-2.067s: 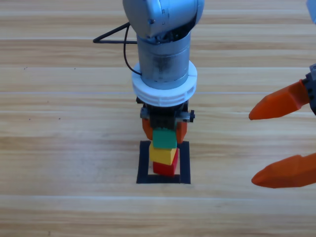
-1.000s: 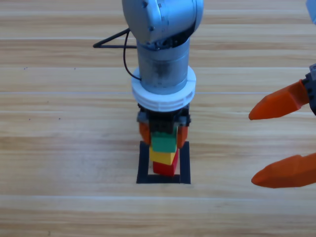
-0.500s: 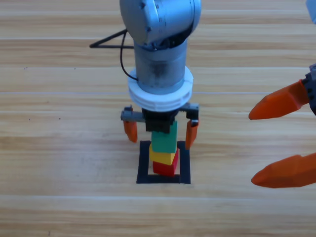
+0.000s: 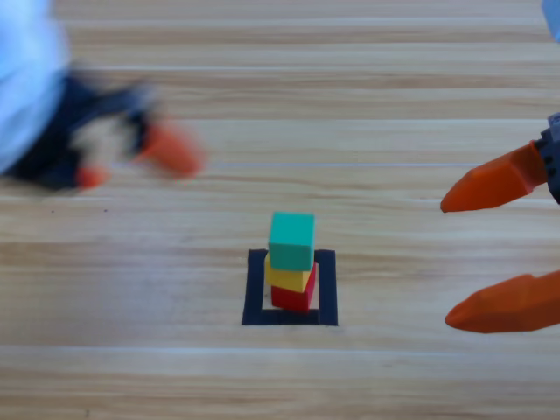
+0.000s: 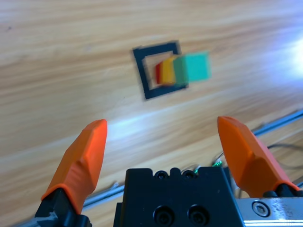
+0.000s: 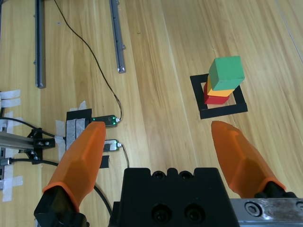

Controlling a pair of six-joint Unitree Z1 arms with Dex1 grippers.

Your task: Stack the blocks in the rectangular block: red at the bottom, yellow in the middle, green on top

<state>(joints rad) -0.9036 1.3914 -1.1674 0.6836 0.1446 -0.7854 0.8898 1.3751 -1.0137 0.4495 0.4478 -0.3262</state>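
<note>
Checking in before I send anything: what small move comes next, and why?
Probably none beyond parking the left end effector at the table's left edge. The green cube sits on the yellow cube, which sits on the red cube, inside the tape rectangle. Both end effectors, the right end effector too, are open and apart from the stack.

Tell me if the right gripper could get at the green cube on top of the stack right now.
Probably yes: the right gripper is open, the green cube stands uncovered on top, and bare table lies between them.
</note>
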